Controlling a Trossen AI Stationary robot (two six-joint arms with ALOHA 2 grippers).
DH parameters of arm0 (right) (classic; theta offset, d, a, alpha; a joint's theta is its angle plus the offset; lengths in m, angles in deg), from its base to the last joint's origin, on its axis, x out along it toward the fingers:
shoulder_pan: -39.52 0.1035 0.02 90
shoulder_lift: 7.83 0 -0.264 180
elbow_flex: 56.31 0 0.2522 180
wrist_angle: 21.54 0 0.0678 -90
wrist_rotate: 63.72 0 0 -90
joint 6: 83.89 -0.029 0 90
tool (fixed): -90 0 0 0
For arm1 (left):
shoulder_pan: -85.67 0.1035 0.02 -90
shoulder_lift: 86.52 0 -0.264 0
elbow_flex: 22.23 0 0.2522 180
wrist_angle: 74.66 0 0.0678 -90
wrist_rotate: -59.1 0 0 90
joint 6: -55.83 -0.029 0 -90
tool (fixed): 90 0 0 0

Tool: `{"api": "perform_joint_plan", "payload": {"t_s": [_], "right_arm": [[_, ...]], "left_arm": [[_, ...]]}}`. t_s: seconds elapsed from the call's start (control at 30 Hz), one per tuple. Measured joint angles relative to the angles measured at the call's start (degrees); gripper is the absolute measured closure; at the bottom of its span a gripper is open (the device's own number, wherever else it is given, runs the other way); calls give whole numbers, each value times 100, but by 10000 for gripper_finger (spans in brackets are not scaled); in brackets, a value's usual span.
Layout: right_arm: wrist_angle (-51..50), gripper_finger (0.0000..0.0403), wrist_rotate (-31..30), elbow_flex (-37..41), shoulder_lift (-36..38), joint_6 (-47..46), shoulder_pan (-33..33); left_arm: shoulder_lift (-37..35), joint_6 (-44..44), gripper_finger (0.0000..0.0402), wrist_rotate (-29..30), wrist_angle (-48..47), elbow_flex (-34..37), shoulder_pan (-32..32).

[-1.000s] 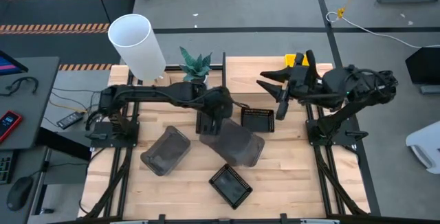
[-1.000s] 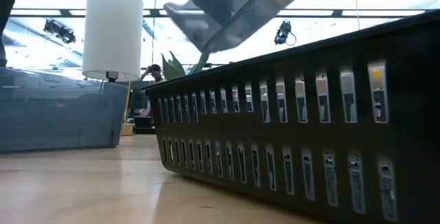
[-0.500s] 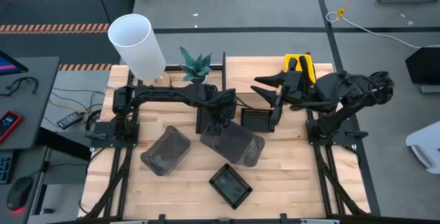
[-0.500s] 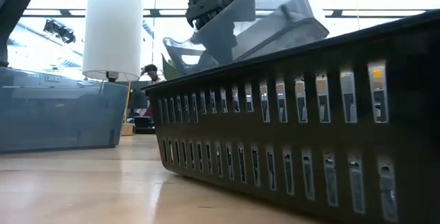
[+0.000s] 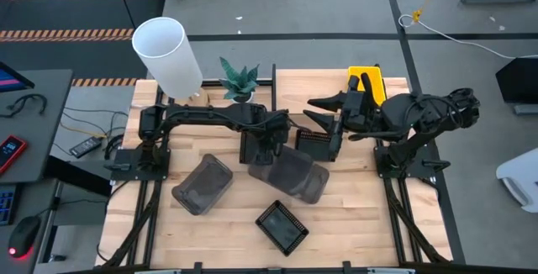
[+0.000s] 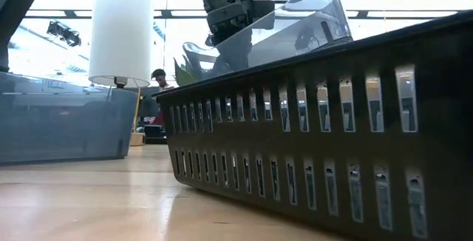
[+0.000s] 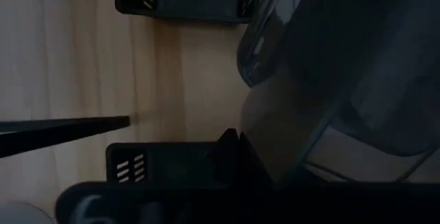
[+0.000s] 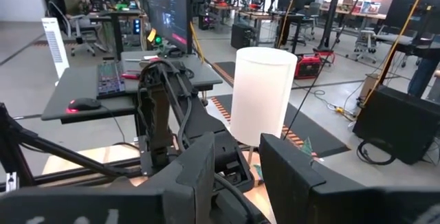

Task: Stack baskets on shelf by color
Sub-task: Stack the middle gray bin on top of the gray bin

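My left gripper [image 5: 267, 144] is shut on a smoky grey basket [image 5: 294, 176] over the table's middle, seen tilted in the low view [image 6: 303, 19]. A second grey basket [image 5: 202, 183] lies on the table to its left. One black mesh basket [image 5: 282, 226] sits near the front edge and another [image 5: 315, 144] lies under my right arm. A yellow basket [image 5: 367, 85] rests on the light-wood shelf [image 5: 303, 89] at the far right. My right gripper [image 5: 324, 114] hovers level above the shelf, open and empty [image 8: 237, 148]. My left gripper pinches the grey basket's rim [image 6: 244, 38] at the basket's far-left end between its two fingers. The fingers slant down from above. The basket hangs tilted below them, its open side up. The black basket in front hides whether its low end touches the table.
A tall white cylinder [image 5: 166, 55] and a small potted plant [image 5: 239, 79] stand at the far left of the table. Black frame bars run along both table sides. In the low view the near black basket [image 6: 332, 123] fills the foreground. Bare wood lies at the near right.
My left gripper has sunk toward the table with the grey basket and rolled a little. The basket now hangs lower and less steeply tilted than before. My right gripper has drifted slightly toward the table's left, uncovering more of the yellow basket.
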Motion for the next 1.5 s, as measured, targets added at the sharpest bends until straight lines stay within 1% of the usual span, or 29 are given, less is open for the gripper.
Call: {"api": "perform_joint_plan", "payload": {"t_s": [0.1,0.27,0.37,0.53,0.83,0.9,0.97,1.07,1.2,1.33,1.5], "right_arm": [[0,281,2,0,0,0,36],[2,281,2,0,0,1,35],[2,281,3,0,0,22,36],[2,281,3,0,0,26,35],[0,281,9,0,0,25,36],[1,281,8,0,0,24,36],[0,281,7,0,2,1,36],[2,281,9,0,2,-13,36],[2,281,8,0,2,-5,36],[0,281,8,0,2,22,36],[0,281,134,0,2,25,36]], "left_arm": [[-14,153,386,-145,-115,-75,-2],[-40,140,386,-171,-234,-494,-2],[-44,124,386,-189,98,-623,-2],[41,-69,386,-350,348,-608,-37],[537,-200,386,-309,230,-584,-55],[571,-197,386,-195,136,-573,-55],[584,-197,386,-190,194,-581,-55],[584,-287,386,-184,-41,-581,-52],[588,-335,384,-183,-126,-581,-53],[588,-375,362,-158,-65,-581,-67],[588,-269,303,-145,-98,-581,-66]]}}
